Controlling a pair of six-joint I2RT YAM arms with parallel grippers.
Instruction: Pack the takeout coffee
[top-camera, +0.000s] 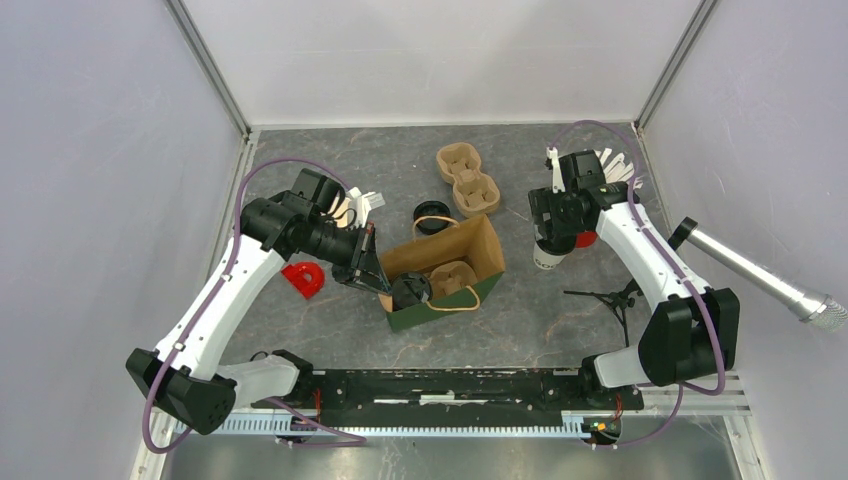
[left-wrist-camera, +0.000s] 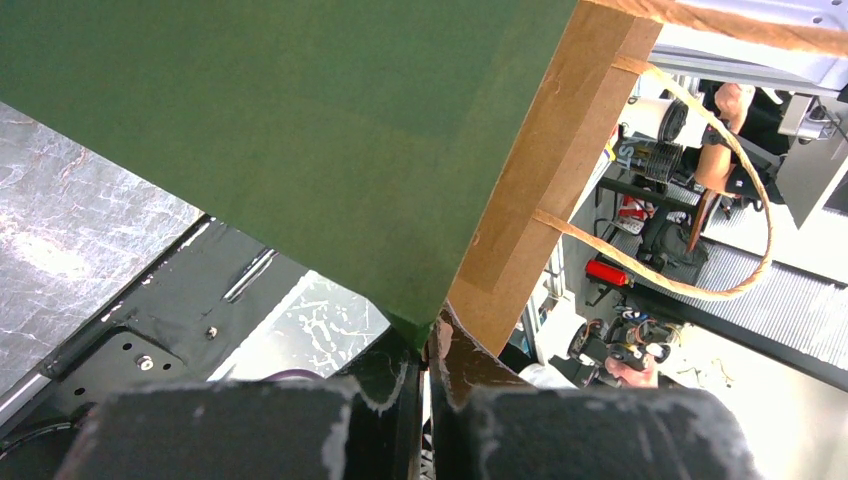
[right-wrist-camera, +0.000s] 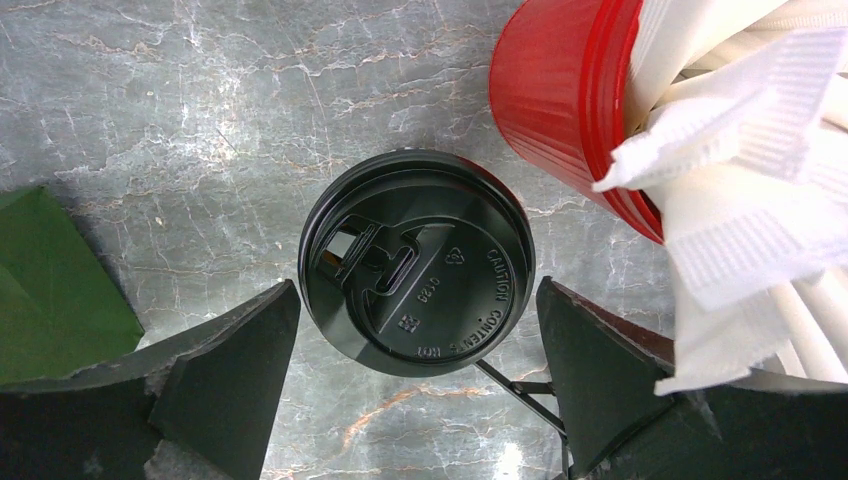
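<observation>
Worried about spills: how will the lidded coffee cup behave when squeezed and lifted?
The takeout coffee has a paper wall, likely denting under a hard squeeze. Its black lid looks fully seated, so spills seem unlikely.

Soft, even light fell from overhead in the top view. The pale walls were bright, and the arms cast only faint shadows on the grey marbled table. In the left wrist view the green paper bag was flatly lit, the tabletop at centre left glared white, and the upper right background was washed out. The left gripper at the bottom edge was dark and blurred. In the right wrist view the black lid was sharp, its embossed lettering legible. The white straws at right were nearly blown out.
</observation>
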